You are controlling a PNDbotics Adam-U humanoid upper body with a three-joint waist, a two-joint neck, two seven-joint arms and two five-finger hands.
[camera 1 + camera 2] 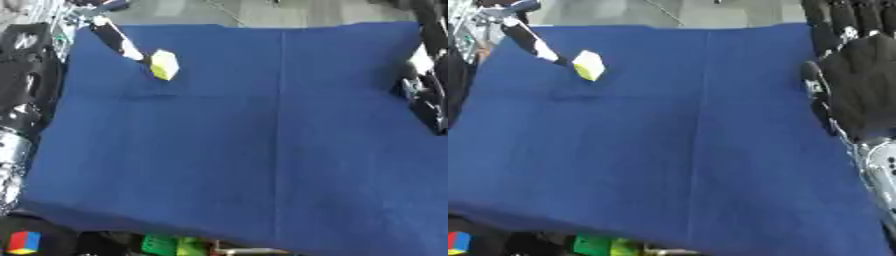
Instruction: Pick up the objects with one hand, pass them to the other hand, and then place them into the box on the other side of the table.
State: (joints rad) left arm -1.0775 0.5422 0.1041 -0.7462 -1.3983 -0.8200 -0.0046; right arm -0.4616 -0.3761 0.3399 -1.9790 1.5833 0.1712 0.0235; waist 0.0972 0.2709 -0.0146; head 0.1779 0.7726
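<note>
The yellow block (164, 65) sits on the blue cloth (262, 150), well across from the right hand (866, 85), which hangs spread and empty. The left hand (22, 75) is unclear. A long reach could knock the block away.

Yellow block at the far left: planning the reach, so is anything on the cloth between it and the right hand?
Nothing visible: only bare blue cloth lies between the yellow block and the open right hand.
</note>
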